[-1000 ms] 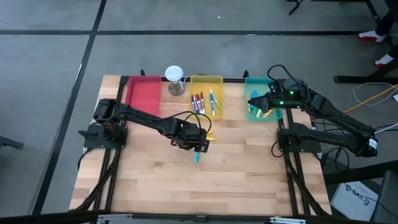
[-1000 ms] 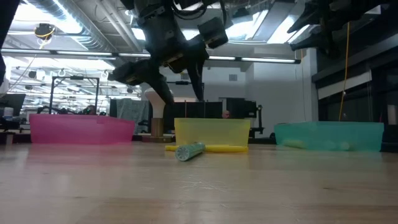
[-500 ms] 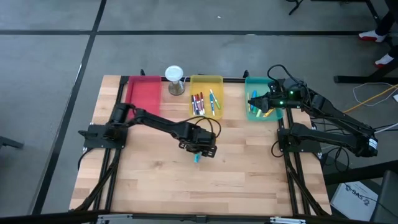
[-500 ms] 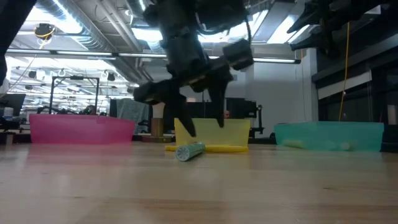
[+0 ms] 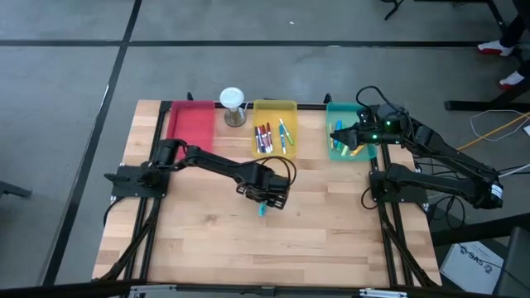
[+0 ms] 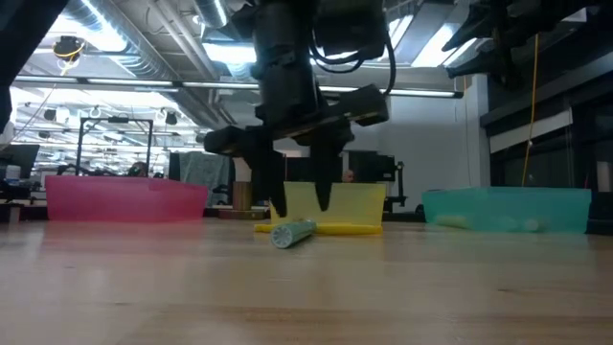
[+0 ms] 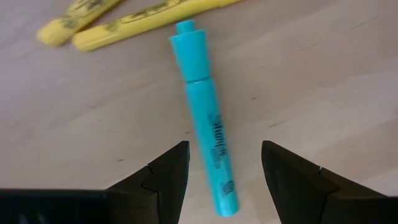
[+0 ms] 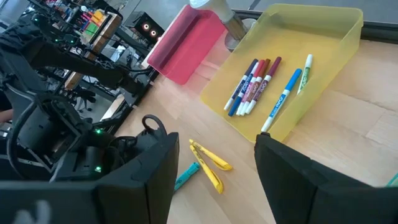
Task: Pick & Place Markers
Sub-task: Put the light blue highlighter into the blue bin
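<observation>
A teal marker (image 7: 208,124) lies flat on the wooden table (image 5: 207,240), in front of the yellow tray (image 5: 275,105). My left gripper (image 6: 300,203) hangs open just above it, pointing down. One finger stands on either side of the barrel (image 5: 262,210) without touching it. Two yellow markers (image 7: 149,22) lie on the table just beyond the teal one. Several markers (image 5: 267,136) lie inside the yellow tray. My right gripper (image 5: 335,136) waits open and raised over the teal tray (image 5: 341,106), which holds a few more markers (image 5: 356,150).
A red tray (image 5: 192,124) stands at the far left. A white-topped hourglass-like object (image 5: 233,106) stands between it and the yellow tray. The near half of the table is bare wood. Black frame rails run along both sides.
My left gripper has come down toward the teal marker and shifted a little toward the table's right edge, turning slightly. Its fingers now straddle the marker and have stayed open. The markers have not moved.
</observation>
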`<act>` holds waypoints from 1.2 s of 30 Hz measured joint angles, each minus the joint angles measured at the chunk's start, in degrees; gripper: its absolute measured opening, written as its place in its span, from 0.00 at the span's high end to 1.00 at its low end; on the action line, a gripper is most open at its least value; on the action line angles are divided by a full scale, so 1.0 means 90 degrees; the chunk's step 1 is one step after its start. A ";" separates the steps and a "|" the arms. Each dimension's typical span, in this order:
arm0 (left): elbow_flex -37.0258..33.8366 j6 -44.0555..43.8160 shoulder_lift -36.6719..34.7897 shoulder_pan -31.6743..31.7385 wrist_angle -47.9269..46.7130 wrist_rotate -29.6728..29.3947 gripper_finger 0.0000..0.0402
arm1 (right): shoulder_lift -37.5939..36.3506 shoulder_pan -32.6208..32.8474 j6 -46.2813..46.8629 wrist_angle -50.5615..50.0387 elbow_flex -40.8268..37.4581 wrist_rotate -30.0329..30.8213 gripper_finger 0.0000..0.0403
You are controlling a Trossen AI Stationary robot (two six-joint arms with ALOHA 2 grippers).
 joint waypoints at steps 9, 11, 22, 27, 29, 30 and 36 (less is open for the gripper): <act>-0.0002 0.0021 0.0000 -0.0079 -0.0276 -0.0341 0.52 | 0.0000 0.0000 0.0002 -0.0002 0.0000 0.0000 0.49; -0.0002 0.0021 0.0024 -0.0075 -0.0272 -0.0350 0.52 | 0.0000 0.0000 0.0002 -0.0002 0.0000 0.0000 0.49; -0.0007 0.0349 0.0313 -0.0021 -0.0183 -0.0141 0.52 | 0.0002 0.0002 0.0000 -0.0017 0.0000 0.0002 0.49; 0.0002 0.0356 0.0345 0.0049 -0.0136 -0.0111 0.52 | 0.0002 0.0002 -0.0002 -0.0026 0.0000 0.0002 0.49; 0.0002 0.0355 0.0346 0.0059 -0.0148 -0.0121 0.52 | 0.0002 0.0002 -0.0002 -0.0027 0.0000 0.0001 0.49; 0.0002 0.0346 0.0345 0.0058 -0.0169 -0.0133 0.52 | 0.0002 0.0002 -0.0002 -0.0027 0.0000 0.0002 0.49; 0.0000 0.0300 0.0347 0.0059 -0.0256 -0.0090 0.56 | 0.0002 0.0002 -0.0010 -0.0027 0.0000 0.0002 0.49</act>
